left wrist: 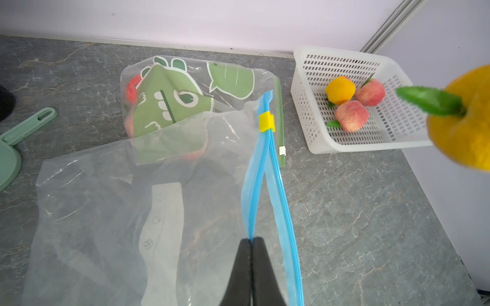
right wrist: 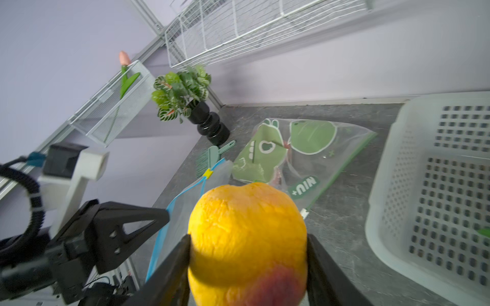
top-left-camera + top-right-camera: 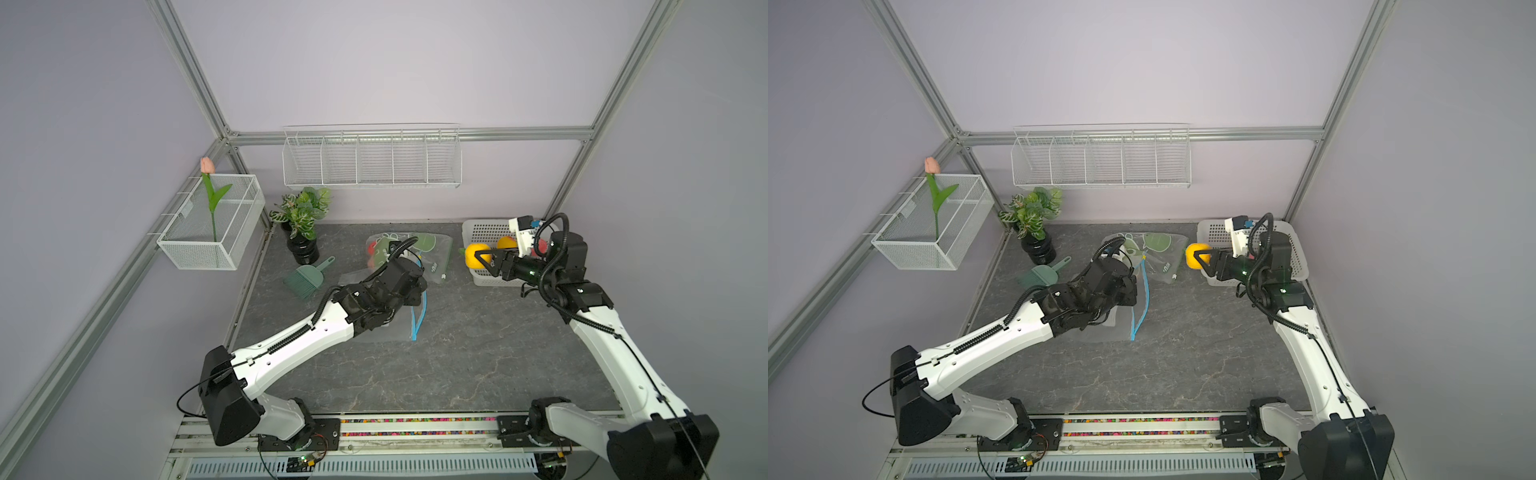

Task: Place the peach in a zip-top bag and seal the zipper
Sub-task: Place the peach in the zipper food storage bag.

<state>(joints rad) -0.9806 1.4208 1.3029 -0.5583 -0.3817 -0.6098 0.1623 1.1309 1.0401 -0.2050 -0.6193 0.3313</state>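
Note:
A yellow peach (image 3: 475, 254) (image 2: 246, 212) with a green leaf hangs in the air by the left end of the white basket (image 3: 478, 229); my right gripper (image 2: 248, 239) is shut on it. It also shows at the edge of the left wrist view as the peach (image 1: 466, 132). A clear zip-top bag (image 1: 106, 212) (image 3: 395, 332) lies mid-table. Its blue zipper (image 1: 267, 172) (image 3: 1140, 307) is parted, with a yellow slider (image 1: 266, 121) at the far end. My left gripper (image 1: 250, 239) is shut on one lip of the zipper and holds it up.
A dinosaur-print bag (image 3: 428, 249) (image 1: 172, 100) with red things inside lies behind the clear bag. The basket (image 1: 344, 143) holds a yellow peach and two pink ones. A potted plant (image 3: 302, 245) and a green brush set (image 3: 307, 278) stand at the left. Wire racks hang on the walls.

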